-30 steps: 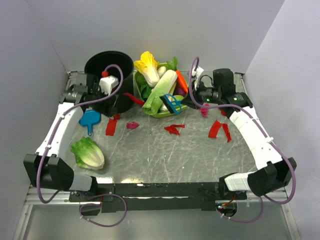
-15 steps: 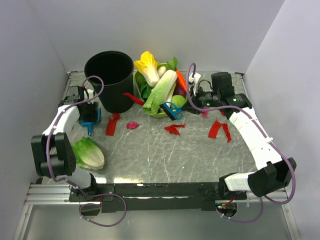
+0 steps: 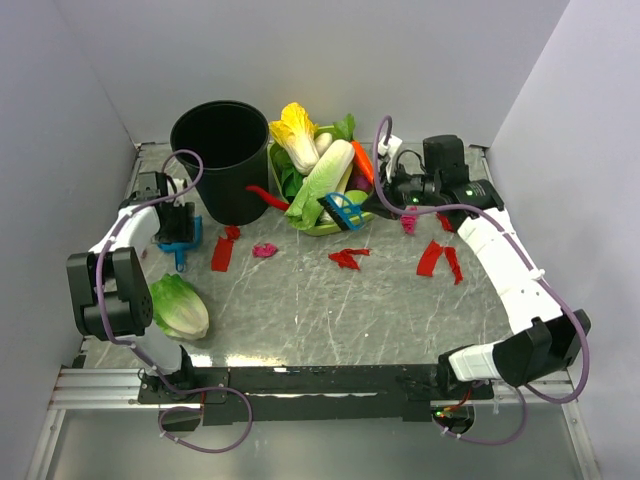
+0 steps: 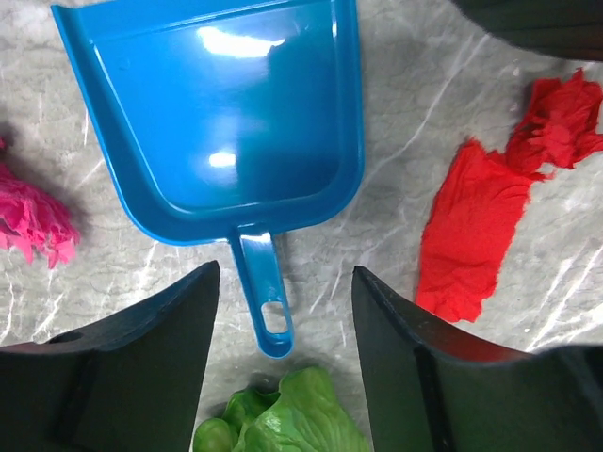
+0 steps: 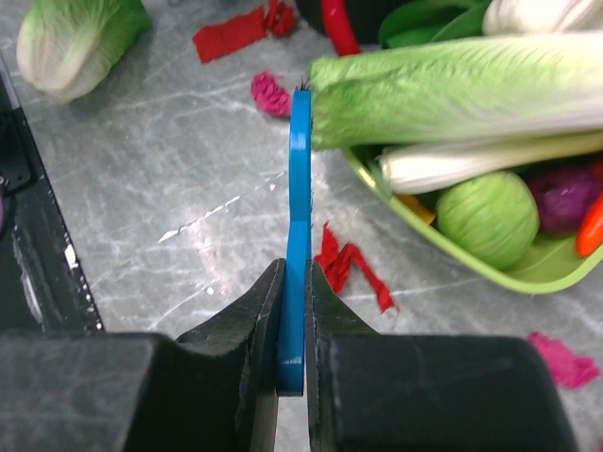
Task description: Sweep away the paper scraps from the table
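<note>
Paper scraps lie across the table (image 3: 300,305): a red strip (image 3: 224,250) (image 4: 471,235), a pink wad (image 3: 264,249), a red twist (image 3: 347,258) (image 5: 350,266), red pieces (image 3: 438,259) and another pink wad (image 3: 408,222). A blue dustpan (image 3: 180,238) (image 4: 226,122) lies flat at the left. My left gripper (image 3: 176,222) (image 4: 283,282) hangs open over its handle, a finger on each side and not touching it. My right gripper (image 3: 374,203) (image 5: 294,273) is shut on the handle of a blue brush (image 3: 343,210) (image 5: 300,207), held above the table beside the bowl.
A black bucket (image 3: 222,160) stands at the back left. A green bowl (image 3: 330,228) piled with vegetables sits next to it, with a red chili (image 3: 265,196) between them. A lettuce head (image 3: 178,305) (image 4: 283,419) lies just in front of the dustpan handle.
My left arm swung from in front of the bucket down to the dustpan and its jaws narrowed a little. The right arm's brush dipped and rose slightly.
</note>
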`<state>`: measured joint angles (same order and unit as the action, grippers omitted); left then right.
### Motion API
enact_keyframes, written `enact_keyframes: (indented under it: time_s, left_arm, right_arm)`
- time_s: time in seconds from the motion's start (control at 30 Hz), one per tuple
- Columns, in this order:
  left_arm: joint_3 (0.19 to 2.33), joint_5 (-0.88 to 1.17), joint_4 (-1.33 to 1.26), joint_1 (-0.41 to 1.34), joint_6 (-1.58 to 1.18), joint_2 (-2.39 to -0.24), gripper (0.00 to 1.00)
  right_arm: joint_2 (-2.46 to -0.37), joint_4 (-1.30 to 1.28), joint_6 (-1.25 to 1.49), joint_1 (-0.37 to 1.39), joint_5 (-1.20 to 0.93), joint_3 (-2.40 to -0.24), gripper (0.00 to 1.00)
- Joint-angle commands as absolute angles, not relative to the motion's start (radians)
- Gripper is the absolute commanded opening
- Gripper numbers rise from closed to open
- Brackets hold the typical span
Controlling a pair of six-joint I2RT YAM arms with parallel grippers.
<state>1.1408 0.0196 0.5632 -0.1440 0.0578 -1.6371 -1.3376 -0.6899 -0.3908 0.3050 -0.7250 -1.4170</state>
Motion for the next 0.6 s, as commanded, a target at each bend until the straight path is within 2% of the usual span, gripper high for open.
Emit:
enact_keyframes:
  time_s: [0.0,0.27,0.57]
  left_arm:
    - [1.106,0.003,0.555,-0.16,0.048,-1.611,0.62]
    - [1.034,0.014,0.535,-0.163,0.063,-1.624,0.63]
    - [1.06,-0.028,0.531,-0.176,0.038,-1.651,0.63]
  right_arm:
    - [-1.385,-0.649,-0.408,0.336,-0.72,-1.5,0.0]
    - [-1.427,-0.529,-0.341,0.425,-0.559,-1.528,0.0]
    - [-1.447,-0.551,-0.325,0.457,-0.56,-1.545,0.0]
